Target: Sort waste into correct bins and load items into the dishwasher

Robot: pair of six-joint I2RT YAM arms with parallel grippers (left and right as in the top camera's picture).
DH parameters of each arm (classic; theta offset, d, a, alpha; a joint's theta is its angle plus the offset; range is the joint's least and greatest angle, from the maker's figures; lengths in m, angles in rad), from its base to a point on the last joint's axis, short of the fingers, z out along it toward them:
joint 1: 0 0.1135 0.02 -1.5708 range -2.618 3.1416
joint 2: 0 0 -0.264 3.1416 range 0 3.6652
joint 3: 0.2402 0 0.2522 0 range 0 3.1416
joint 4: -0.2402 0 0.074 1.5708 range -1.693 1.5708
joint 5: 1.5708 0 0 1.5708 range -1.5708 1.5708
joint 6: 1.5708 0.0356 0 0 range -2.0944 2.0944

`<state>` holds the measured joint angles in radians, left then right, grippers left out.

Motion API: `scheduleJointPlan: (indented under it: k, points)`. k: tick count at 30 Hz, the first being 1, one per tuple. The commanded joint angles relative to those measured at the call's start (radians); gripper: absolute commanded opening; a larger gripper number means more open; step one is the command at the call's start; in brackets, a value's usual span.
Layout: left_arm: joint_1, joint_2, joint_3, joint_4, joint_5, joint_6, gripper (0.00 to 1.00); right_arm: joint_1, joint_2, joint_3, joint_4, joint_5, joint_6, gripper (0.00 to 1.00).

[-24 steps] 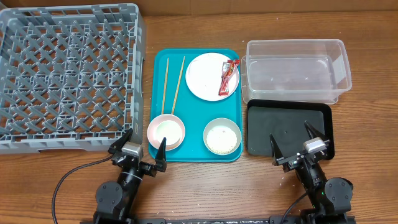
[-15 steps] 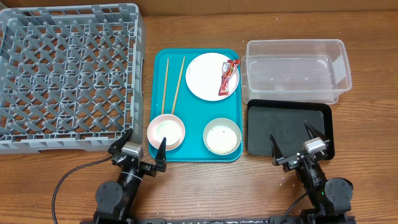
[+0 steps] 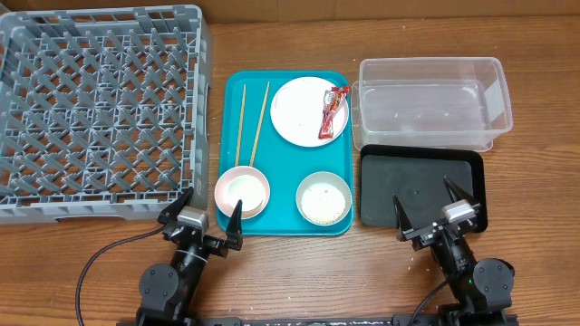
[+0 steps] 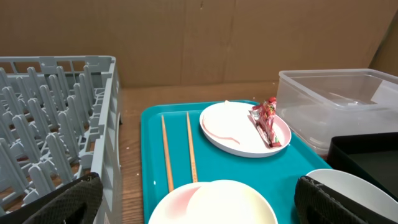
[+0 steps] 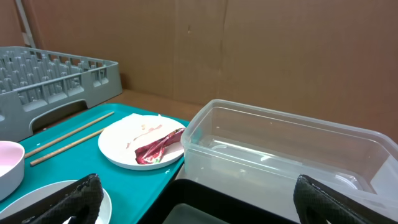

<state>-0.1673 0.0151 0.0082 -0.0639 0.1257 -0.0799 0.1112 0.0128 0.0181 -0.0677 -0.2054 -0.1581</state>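
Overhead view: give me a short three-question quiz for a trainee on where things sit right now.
1. True or false: the red wrapper lies on the plate.
2. In the overhead view, the chopsticks lie: A) left of the plate, B) right of the plate, C) on the plate.
3. Which bin is nearer the right gripper, the clear tub or the black tray?
Key: 1 true; 2 A; 3 the black tray.
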Motion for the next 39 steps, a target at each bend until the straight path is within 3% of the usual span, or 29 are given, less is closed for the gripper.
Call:
scheduleJointPlan:
  k: [1, 21, 32, 35, 39]
  points:
    - [0.010, -0.005, -0.003, -0.003, -0.005, -0.013, 1.00, 0.002, -0.010, -0.010, 0.006, 0.003, 0.004, 1.00]
    - [0.010, -0.005, -0.003, 0.015, -0.022, 0.018, 1.00, 0.002, -0.010, -0.010, 0.006, -0.002, 0.005, 1.00]
    - [0.010, 0.000, 0.008, 0.028, 0.208, -0.074, 1.00, 0.002, -0.010, 0.007, 0.005, -0.360, 0.262, 1.00]
    - [0.010, 0.000, 0.060, 0.000, 0.209, -0.180, 1.00, 0.002, -0.010, 0.075, -0.002, -0.420, 0.302, 1.00]
    - [0.010, 0.035, 0.202, -0.066, 0.209, -0.198, 1.00, 0.002, 0.011, 0.251, -0.095, -0.425, 0.305, 1.00]
